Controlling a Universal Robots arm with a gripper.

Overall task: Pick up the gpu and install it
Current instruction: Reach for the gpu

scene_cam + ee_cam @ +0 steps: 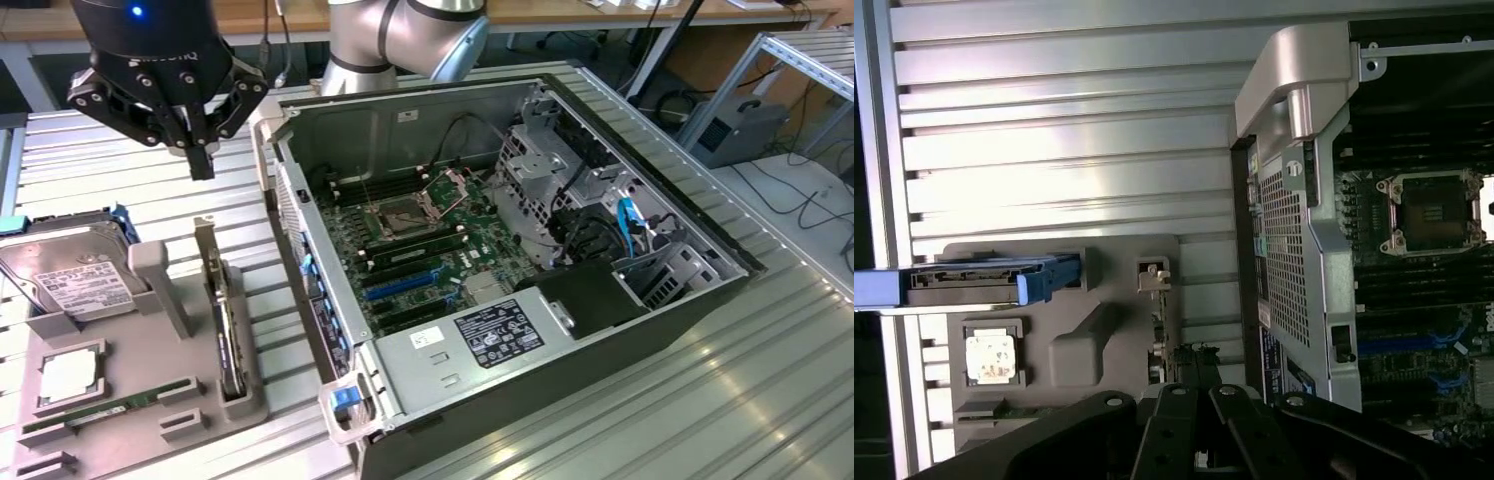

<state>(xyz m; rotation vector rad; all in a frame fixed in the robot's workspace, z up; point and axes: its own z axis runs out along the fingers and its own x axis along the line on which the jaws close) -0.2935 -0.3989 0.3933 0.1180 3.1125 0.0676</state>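
Hovering gripper (200,165): hangs over the right side of the grey tray (140,440), by the gpu, fingers pointing straight down, touching nothing
Pincer state: tips pressed together with nothing between them; the wrist view (1196,395) agrees
Location of gpu (224,320): stands on its long edge in a narrow slot of the tray, silver bracket at the end nearest the gripper; in the wrist view (1159,330) it lies just ahead of the fingers
Reason for that stance: judged to leave the upper edge free for a grasp from above
Computer case (561,130): lies on its side with the panel off, so the motherboard (441,230) and its blue slots (400,285) face upward, judged ready to take a card lowered in
Other tray contents: hard drive (67,275), processor (67,375) and memory stick (107,410), each in its own recess, apart from the gpu
Task standing: gpu not yet lifted
Writing: printed labels on the hard drive and on the black cover label (497,335); white sticker (427,337) beside it; none legible, no brand made out
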